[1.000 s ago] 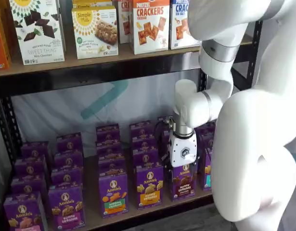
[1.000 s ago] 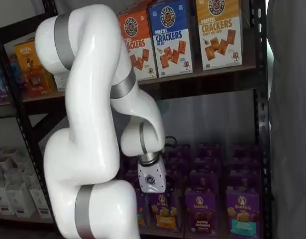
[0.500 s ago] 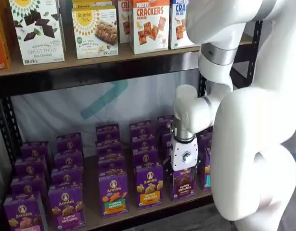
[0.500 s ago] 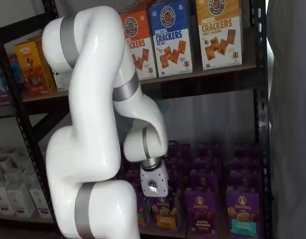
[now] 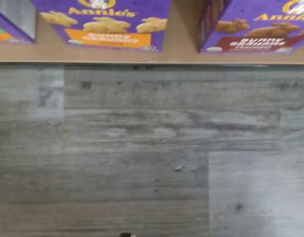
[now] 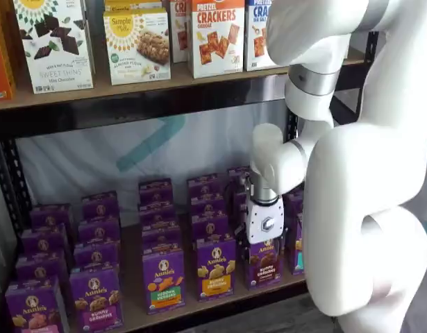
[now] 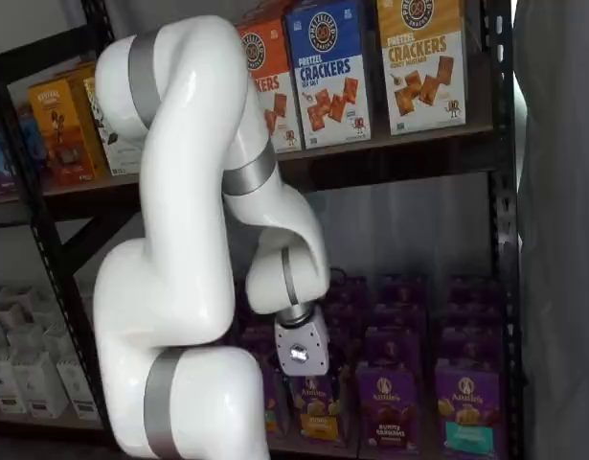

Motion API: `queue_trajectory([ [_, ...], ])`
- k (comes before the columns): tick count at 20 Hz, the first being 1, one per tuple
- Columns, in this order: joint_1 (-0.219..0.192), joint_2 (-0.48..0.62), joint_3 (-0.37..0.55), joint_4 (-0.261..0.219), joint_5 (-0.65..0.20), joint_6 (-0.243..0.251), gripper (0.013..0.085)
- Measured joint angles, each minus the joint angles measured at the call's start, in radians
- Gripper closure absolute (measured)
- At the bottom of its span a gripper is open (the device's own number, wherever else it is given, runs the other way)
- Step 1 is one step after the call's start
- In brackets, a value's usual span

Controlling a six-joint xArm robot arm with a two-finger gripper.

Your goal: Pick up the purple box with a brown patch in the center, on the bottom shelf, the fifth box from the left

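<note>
The purple box [image 6: 264, 265] with dark brown cookies on its front stands upright at the front of the bottom shelf [image 6: 199, 305], between a yellow-banded carton [image 6: 215, 269] and a teal-banded one [image 6: 298, 250]. The same purple box [image 7: 387, 407] also shows in both shelf views. My gripper [image 6: 264, 236] hangs in front of the shelf, its white body just above and before that box. Its fingers do not show plainly; nothing is held. In the wrist view the purple box [image 5: 255, 29] stands on the shelf board [image 5: 181, 47] beside the yellow-banded carton [image 5: 105, 24].
Rows of purple Annie's cartons [image 6: 95, 291] fill the bottom shelf. The upper shelf [image 6: 164, 80] holds cracker and cookie boxes. Black rack posts [image 7: 505, 240] frame the shelves. My white arm [image 6: 366, 208] fills the right. Grey plank floor [image 5: 152, 148] lies below the shelf edge.
The gripper has sunk slightly, closer to the top of the purple box's front, as the arm's upper links shifted. No box has moved.
</note>
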Motion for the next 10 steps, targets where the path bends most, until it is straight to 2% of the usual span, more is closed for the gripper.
queue_trajectory([
  [4, -0.021, 0.026, -0.032, -0.041, -0.001, 0.019, 0.013],
  [8, -0.038, 0.048, -0.052, 0.011, 0.004, -0.05, 0.013],
  [10, -0.048, 0.067, -0.062, 0.055, -0.002, -0.102, 0.013],
])
